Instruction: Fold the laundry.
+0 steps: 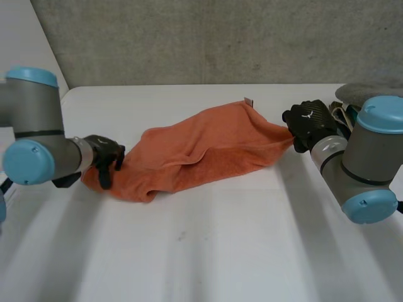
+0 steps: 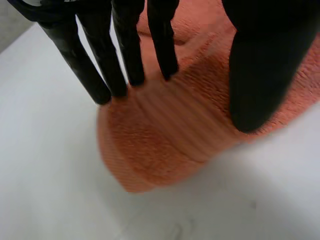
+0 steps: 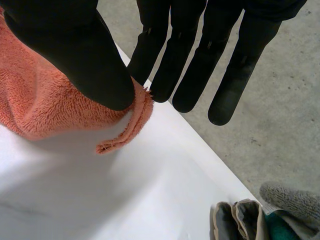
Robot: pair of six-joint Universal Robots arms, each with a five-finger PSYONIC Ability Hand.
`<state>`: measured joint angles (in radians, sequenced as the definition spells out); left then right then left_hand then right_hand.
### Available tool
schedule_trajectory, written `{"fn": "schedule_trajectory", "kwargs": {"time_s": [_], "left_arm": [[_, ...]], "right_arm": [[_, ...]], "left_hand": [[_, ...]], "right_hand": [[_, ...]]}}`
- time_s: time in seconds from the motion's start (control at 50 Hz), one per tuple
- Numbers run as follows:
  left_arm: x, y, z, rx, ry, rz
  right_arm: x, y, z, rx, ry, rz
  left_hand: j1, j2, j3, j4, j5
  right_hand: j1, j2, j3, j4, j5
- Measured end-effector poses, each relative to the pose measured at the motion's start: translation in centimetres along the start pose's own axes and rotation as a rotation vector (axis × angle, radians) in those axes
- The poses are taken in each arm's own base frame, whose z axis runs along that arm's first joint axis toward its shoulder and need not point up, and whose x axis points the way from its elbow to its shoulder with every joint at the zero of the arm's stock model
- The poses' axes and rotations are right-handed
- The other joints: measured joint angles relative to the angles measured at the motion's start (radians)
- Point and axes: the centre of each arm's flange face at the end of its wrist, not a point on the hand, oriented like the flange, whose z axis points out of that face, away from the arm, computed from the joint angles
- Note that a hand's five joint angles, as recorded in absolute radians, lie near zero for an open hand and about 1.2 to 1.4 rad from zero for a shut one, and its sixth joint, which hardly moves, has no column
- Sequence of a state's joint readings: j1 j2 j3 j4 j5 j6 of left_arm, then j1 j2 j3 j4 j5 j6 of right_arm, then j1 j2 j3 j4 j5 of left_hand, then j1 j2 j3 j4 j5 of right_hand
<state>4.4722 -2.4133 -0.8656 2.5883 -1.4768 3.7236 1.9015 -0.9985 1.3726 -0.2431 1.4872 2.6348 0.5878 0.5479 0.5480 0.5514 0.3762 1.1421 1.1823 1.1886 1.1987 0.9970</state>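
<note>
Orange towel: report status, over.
Left hand fingers straight, pressing one end of orange towel. Right hand pinches opposite corner, thumb to fingers. Towel rumpled, not yet folded. Other laundry piled beyond right hand.

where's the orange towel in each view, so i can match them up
Head view: orange towel stretched across the white table between the left robot hand and the right robot hand.
Left wrist view: its rounded end, under the left robot hand's fingertips and thumb.
Right wrist view: its corner, pinched by the right robot hand's thumb.
Shared landmark: the white table.
</note>
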Motion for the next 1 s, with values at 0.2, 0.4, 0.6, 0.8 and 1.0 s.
{"fn": "schedule_trajectory", "kwargs": {"time_s": [0.2,0.4,0.6,0.8,1.0], "left_arm": [[-0.5,-3.4,0.9,0.148,-0.126,0.071],[-9.8,-17.2,-6.6,0.897,-0.664,-0.154],[-9.3,-15.8,-6.7,1.015,-0.664,-0.286],[-3.4,-4.6,-0.6,0.540,-0.465,-0.208],[1.5,2.8,-1.8,0.133,-0.227,-0.117]], "right_arm": [[0.4,-2.0,2.5,0.103,0.052,-0.021],[8.4,-11.6,5.4,0.687,0.499,0.227],[8.1,-10.6,4.4,0.768,0.471,0.294],[4.6,-2.1,4.0,0.368,0.249,0.193],[2.3,3.7,2.0,0.051,0.099,0.090]], "left_hand": [[0.586,0.644,0.634,0.641,0.596],[0.586,0.645,0.637,0.642,0.596],[0.586,0.646,0.637,0.642,0.596],[0.586,0.647,0.637,0.642,0.596],[0.401,0.439,0.455,0.451,0.462]], "right_hand": [[0.000,0.000,0.000,0.000,0.000],[0.000,0.000,0.003,0.001,0.000],[0.000,0.000,0.003,0.001,0.010],[0.000,0.000,0.003,0.001,0.010],[0.000,0.000,0.003,0.001,0.010]]}}
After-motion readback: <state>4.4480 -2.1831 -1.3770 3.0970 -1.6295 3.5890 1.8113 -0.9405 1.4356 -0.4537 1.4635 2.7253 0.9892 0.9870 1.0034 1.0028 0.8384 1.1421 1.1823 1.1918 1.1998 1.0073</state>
